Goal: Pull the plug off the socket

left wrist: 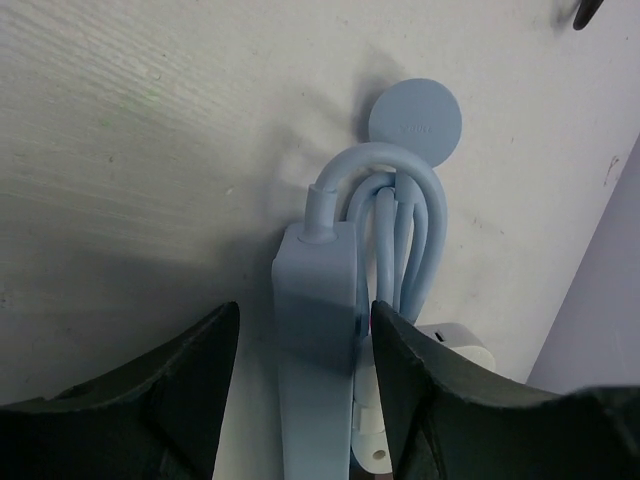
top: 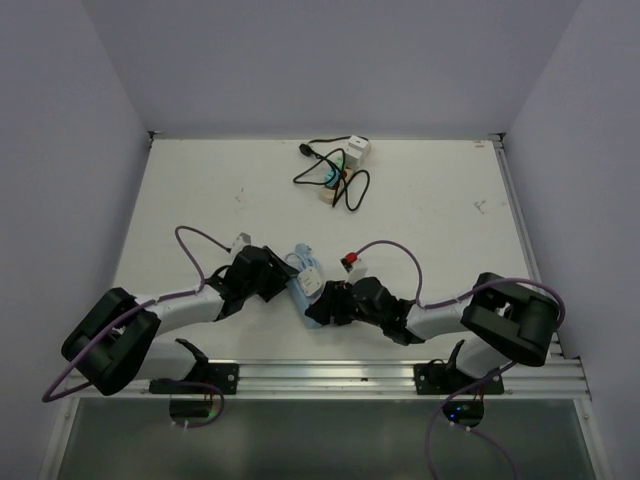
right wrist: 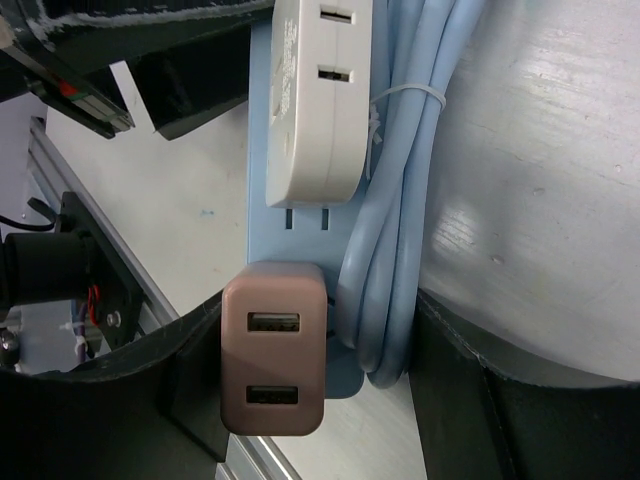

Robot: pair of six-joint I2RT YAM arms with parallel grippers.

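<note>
- The socket (top: 343, 161) lies at the counter's (top: 200, 200) far edge, well apart from both hands.
- Left hand (left wrist: 305, 330) is spread around the light blue power strip (left wrist: 315, 290).
- Right hand (right wrist: 318, 330) pinches that strip's other end.

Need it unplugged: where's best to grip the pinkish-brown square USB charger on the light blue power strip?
Pinch the pinkish-brown USB charger across its flat long sides, coming straight down onto its port face; it stands proud at the light blue power strip's end.

front: power strip (top: 310, 281) between left pincer (top: 290, 284) and right pincer (top: 319, 307) | behind: socket (top: 334, 181)
</note>
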